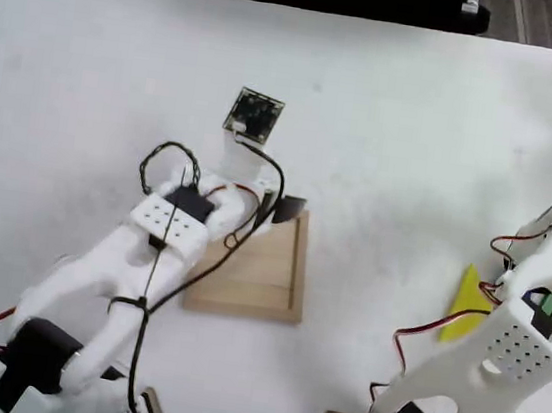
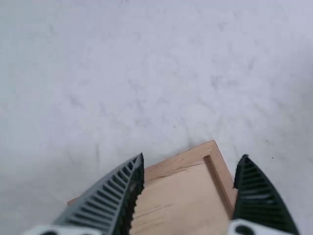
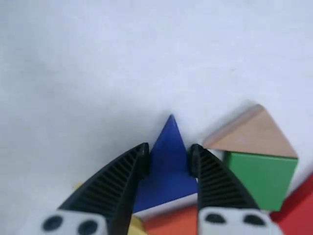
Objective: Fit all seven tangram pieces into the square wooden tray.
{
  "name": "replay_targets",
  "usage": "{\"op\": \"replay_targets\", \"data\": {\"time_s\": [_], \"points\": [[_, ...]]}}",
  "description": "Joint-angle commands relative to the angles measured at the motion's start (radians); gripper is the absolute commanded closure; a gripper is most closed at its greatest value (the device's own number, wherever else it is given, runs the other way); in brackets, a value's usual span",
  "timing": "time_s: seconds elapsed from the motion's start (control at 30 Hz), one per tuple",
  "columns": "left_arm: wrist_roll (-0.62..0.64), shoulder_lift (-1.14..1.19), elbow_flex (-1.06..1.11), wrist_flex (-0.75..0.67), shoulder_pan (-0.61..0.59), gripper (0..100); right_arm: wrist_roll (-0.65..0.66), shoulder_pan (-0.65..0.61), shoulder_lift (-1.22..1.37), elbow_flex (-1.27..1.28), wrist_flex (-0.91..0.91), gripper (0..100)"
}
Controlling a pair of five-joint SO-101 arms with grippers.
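Watching the feeds from my station, I found the left arm [image 1: 146,241] stretched over the white table [image 1: 91,73] and across the wooden tray [image 1: 272,282], hiding the tray's left side. The left gripper [image 2: 191,157] hung above the tray's far corner with its jaws spread wide, and that corner's raised rim showed between them in the left wrist view. To the right of the tray, clear of its rim, a yellow triangle [image 1: 466,302] lay flat on the table. Farther right of the tray, the right arm [image 1: 508,366] bent down over the loose pieces, all well apart from the tray. The right gripper [image 3: 168,148] was drawn in narrow on the blue triangle [image 3: 168,171], one finger against each sloping edge and the tip of the piece poking out beyond the fingertips. Just beside the blue triangle lay a tan triangle [image 3: 252,129], its long edge touching a green square [image 3: 259,176]. An orange piece [image 3: 171,223] sat against the base of the blue triangle. A red piece [image 3: 298,215] lay next to the green square, on the side away from the tray.
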Motion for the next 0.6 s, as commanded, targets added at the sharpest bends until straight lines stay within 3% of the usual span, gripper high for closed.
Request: {"op": "replay_targets", "data": {"time_s": [0.0, 0.57], "points": [[-0.025, -0.005, -0.014, -0.034, -0.001, 70, 0.018, -0.008, 0.004, -0.037, 0.081, 90.7], [-0.025, -0.007, -0.014, -0.034, -0.001, 70, 0.087, -0.068, -0.041, -0.138, 0.366, 93.8]]}}
